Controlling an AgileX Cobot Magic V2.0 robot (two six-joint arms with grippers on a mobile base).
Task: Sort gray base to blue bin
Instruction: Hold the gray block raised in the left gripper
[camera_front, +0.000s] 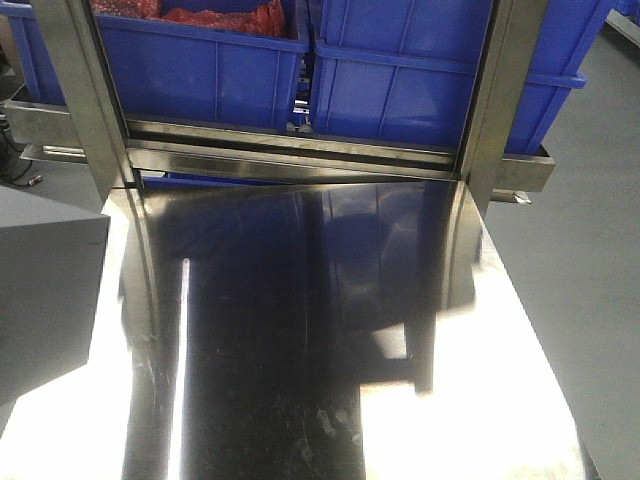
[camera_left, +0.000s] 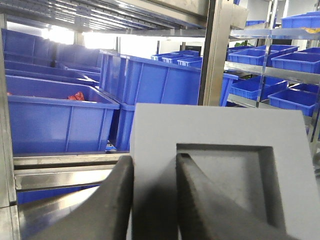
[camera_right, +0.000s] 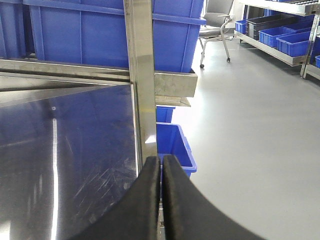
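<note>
Two claws: left claw (camera_left: 155, 160) pinches gray base (camera_left: 220, 125) by its pocket wall, aloft near worktop (camera_right: 75, 150) left side; right claw (camera_right: 161, 160) fully closed, empty. Clear blue bin (camera_left: 155, 82) rim before releasing.

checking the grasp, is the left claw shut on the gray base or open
Shut on the gray base: the left claw pinches the wall beside its square pocket.

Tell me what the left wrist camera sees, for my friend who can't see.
The left claw pinches a gray base, one black finger inside its square pocket. Behind it, big blue crates sit on a metal rack; the left crate holds something red.
</note>
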